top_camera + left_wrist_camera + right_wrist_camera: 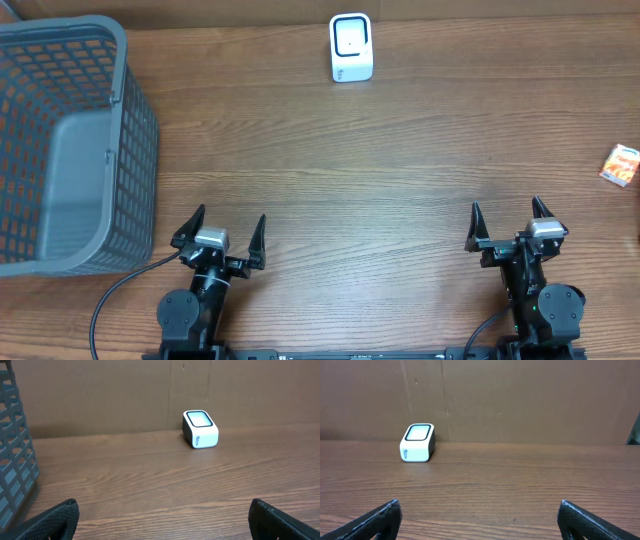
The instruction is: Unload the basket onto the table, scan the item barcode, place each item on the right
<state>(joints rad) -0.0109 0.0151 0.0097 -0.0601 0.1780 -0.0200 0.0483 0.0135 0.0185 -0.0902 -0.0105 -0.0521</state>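
Observation:
A small orange and white box, the item (621,165), lies at the table's right edge, seen only from overhead. The white barcode scanner (351,48) with its pale, dark-rimmed window stands at the back centre; it also shows as the scanner (200,429) in the left wrist view and the scanner (418,442) in the right wrist view. My left gripper (222,228) rests open near the front left, nothing between its fingers. Open too and empty, my right gripper (508,217) sits at the front right, well short of the item.
A large grey plastic basket (110,160) fills the left side of the wooden table, its wall (15,465) just left of my left gripper. A brown cardboard wall runs along the back.

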